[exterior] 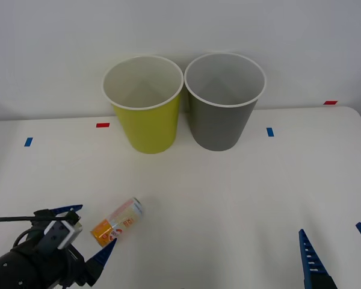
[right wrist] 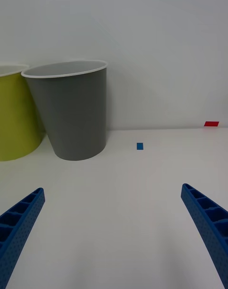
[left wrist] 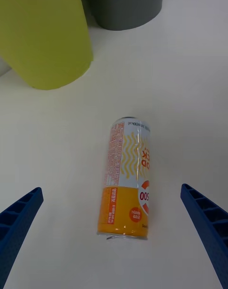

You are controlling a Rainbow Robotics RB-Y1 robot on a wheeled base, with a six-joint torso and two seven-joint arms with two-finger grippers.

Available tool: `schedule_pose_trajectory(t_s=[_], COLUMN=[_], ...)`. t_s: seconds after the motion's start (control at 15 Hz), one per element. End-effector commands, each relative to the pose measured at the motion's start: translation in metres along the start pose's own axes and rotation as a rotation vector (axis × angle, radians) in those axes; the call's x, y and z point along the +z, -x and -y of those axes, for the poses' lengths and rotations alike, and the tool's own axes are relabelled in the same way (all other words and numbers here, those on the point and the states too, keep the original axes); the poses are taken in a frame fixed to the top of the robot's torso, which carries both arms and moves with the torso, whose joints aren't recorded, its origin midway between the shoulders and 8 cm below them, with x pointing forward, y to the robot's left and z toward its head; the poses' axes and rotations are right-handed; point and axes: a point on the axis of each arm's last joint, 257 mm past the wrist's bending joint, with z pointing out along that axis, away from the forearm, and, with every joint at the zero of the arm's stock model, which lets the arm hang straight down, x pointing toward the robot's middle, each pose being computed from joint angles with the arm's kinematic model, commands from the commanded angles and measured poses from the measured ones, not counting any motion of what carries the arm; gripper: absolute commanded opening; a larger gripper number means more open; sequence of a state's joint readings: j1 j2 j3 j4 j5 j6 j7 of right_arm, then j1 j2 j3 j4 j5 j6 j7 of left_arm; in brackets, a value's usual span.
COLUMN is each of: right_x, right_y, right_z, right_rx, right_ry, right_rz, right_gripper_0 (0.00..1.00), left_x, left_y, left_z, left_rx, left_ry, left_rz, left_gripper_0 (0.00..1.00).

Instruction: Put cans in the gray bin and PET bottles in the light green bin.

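Front view: the can (exterior: 118,222) lies on its side on the white bench (exterior: 240,198), at 7 o'clock from the light green bin (exterior: 145,105), which stands touching the gray bin (exterior: 223,102). The left pincer (exterior: 84,233) gapes wide just beside the can's orange end. The right pincer (exterior: 336,241) waits at 5 o'clock, spread.

Right wrist view: the right pincer's fingers (right wrist: 19,222) stand apart, facing the gray bin (right wrist: 73,111).

Left wrist view: the can (left wrist: 127,177) lies between the parted blue fingers (left wrist: 206,225), untouched.

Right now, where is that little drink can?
The drink can lies on its side on the white table, at the robot's front left, just ahead of the open left hand and nearer the robot than the yellow-green bin.
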State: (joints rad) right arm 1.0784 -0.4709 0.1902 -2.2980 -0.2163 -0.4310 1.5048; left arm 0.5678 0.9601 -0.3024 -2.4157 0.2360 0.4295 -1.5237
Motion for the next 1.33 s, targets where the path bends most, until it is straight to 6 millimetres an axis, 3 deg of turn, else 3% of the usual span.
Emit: schedule_pose_trajectory(t_s=[0.07, 1.0, 1.33], right_x=[0.000, 0.000, 0.000], right_y=[0.000, 0.000, 0.000], right_z=[0.000, 0.000, 0.000], right_rx=[0.000, 0.000, 0.000], right_ry=[0.000, 0.000, 0.000], right_rz=[0.000, 0.000, 0.000], right_gripper_0=[1.00, 1.00, 1.00], left_x=[0.004, 0.028, 0.037], left_y=[0.014, 0.035, 0.026], left_z=[0.001, 0.021, 0.018], left_rx=[0.004, 0.121, 0.090], left_ry=[-0.025, -0.184, -0.179], left_rz=[-0.044, -0.183, -0.218], left_gripper_0=[1.00, 1.00, 1.00])
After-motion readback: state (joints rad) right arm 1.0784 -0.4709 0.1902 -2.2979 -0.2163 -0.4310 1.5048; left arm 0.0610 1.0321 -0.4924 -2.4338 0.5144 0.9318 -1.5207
